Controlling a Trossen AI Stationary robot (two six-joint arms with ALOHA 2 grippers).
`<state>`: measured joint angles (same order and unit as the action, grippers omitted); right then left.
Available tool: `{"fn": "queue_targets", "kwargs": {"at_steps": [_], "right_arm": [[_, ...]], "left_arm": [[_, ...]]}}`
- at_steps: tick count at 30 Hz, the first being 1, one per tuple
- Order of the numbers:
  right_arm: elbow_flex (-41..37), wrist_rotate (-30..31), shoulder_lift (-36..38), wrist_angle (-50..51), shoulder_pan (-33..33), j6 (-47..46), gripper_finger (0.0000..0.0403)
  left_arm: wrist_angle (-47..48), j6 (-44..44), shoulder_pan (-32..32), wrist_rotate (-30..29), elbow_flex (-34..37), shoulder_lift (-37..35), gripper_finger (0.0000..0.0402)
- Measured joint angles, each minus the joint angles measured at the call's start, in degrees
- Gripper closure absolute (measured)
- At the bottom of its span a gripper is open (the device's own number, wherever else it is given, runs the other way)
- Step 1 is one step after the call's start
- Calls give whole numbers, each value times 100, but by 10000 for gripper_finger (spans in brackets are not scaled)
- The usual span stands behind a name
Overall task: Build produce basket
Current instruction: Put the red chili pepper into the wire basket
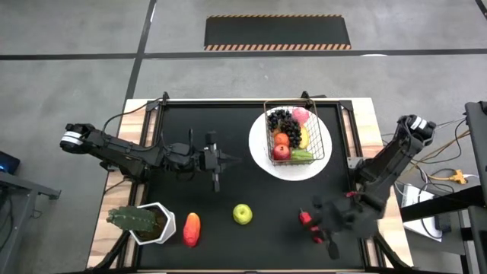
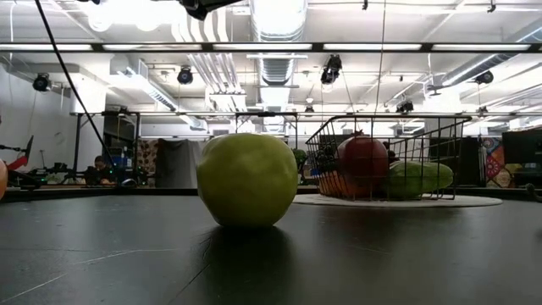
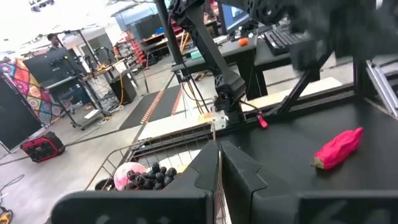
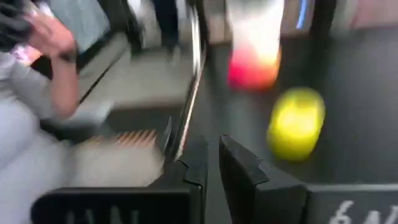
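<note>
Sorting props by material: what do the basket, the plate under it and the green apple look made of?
The basket looks like thin dark metal wire, with open mesh and see-through sides. The plate looks like smooth white ceramic or plastic; I cannot tell which. The green apple looks like moulded plastic or foam with a dull, even skin.

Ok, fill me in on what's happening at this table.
Two robot arms are filling a wire basket on a white plate with toy produce. Neither holds anything now: the left gripper is shut mid-table, the right gripper beside a red pepper. A green apple and a red-orange fruit wait outside.
</note>
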<state>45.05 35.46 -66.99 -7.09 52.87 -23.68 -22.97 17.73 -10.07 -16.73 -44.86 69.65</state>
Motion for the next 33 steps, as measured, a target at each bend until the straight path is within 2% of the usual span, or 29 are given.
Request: {"fn": "queue_targets", "kwargs": {"at_steps": [3,5,7,10,20,25,29,33], "right_arm": [[271,-1078,-32,1833,-188,-2656,387],[560,-1180,-32,3318,-179,-4238,392],[864,-1179,-79,4773,-148,-5438,393],[1240,-1422,-259,6355,-144,-6484,394],[2615,-2772,-1362,7943,-679,-6723,394],[3158,-3090,-1925,8328,-897,-6541,390],[3375,-3262,-2206,8291,-1054,-6476,355],[3431,-3410,-2410,8111,-1118,-6468,289]], "left_arm": [[-62,-90,-2,1,0,-4,402],[-57,-108,-6,0,0,-4,402],[-55,-110,-17,0,1,-4,402],[-54,-110,-17,2,4,-4,402],[-58,-89,-17,0,2,-11,402],[-58,-49,-17,0,0,-13,402],[-58,-43,-17,0,0,-13,402],[-56,-42,-17,0,0,-14,402]]}}
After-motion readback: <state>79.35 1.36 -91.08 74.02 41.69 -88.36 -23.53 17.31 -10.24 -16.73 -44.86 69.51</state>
